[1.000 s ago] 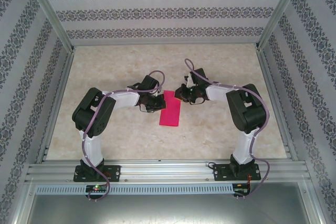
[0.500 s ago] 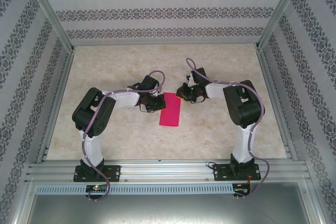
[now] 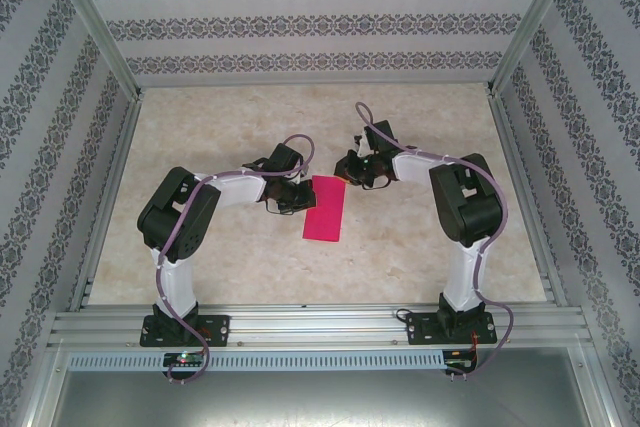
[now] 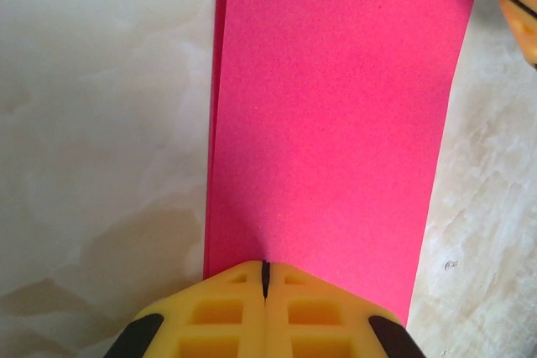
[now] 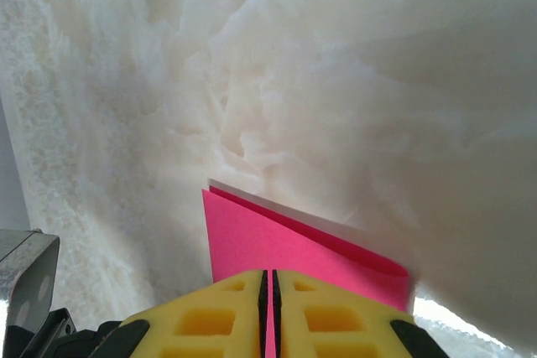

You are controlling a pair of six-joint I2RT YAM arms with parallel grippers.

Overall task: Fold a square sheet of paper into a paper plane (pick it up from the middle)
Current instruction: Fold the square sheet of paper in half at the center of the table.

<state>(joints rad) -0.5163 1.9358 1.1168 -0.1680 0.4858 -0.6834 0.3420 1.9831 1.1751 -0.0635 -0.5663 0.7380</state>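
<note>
Thin floppy pink sheet [image 3: 323, 211], best pinched at edges: right gripper [image 5: 268, 278] part open by far edge, left gripper [image 4: 265, 270] clenched on left edge.

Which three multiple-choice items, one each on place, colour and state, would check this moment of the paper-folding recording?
1. Where on the table does the pink sheet lie?
A. by the left arm's base
B. between the left gripper and the right gripper
C. against the far wall

2. What colour are the left gripper's fingers?
A. blue
B. green
C. yellow

3. What state is the pink sheet in?
A. folded over into a two-layer rectangle
B. crumpled into a ball
C. torn into two pieces

Answers:
1 B: in the top view the sheet sits mid-table with a gripper at each side of it.
2 C: the left wrist view shows yellow fingers.
3 A: both wrist views show a second layer's edge peeking out along the sheet's side.
</note>
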